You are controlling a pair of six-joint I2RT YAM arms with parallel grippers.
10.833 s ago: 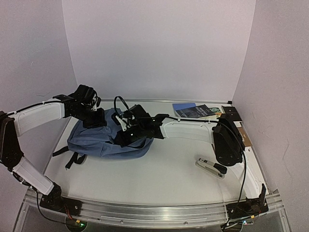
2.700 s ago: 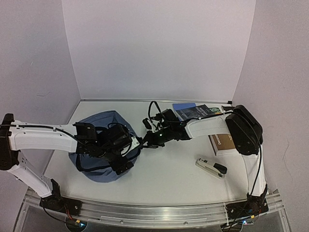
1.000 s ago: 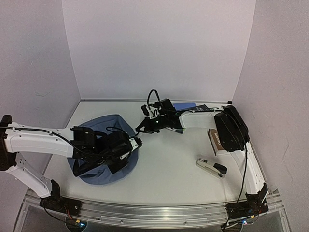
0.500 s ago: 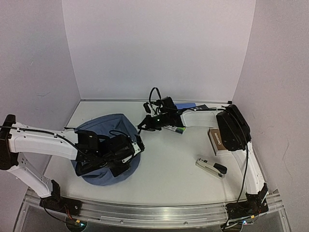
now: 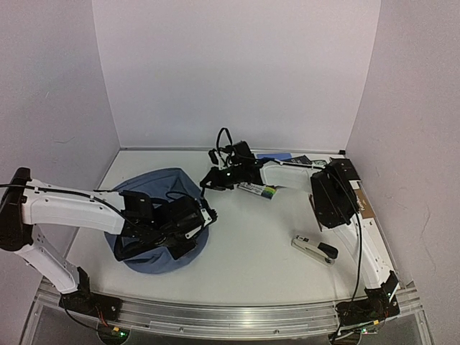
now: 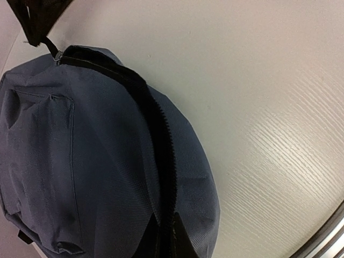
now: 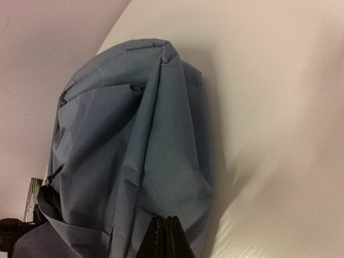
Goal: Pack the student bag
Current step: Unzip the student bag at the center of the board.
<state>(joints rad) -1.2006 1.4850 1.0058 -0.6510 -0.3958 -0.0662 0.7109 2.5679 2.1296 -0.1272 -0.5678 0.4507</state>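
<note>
Where pale walls (image 5: 237, 72) meet, a white table (image 5: 251, 248) holds the student bag (image 5: 159, 185).

Readable text: none I can make out.
Student bag (image 6: 80, 161): no label or brand I can read.
White-and-green pack (image 5: 257, 190): print too small for me.

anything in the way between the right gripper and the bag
Nothing visible. The right gripper's fingers are right at the student bag, and the right wrist view looks straight onto its fabric.
</note>
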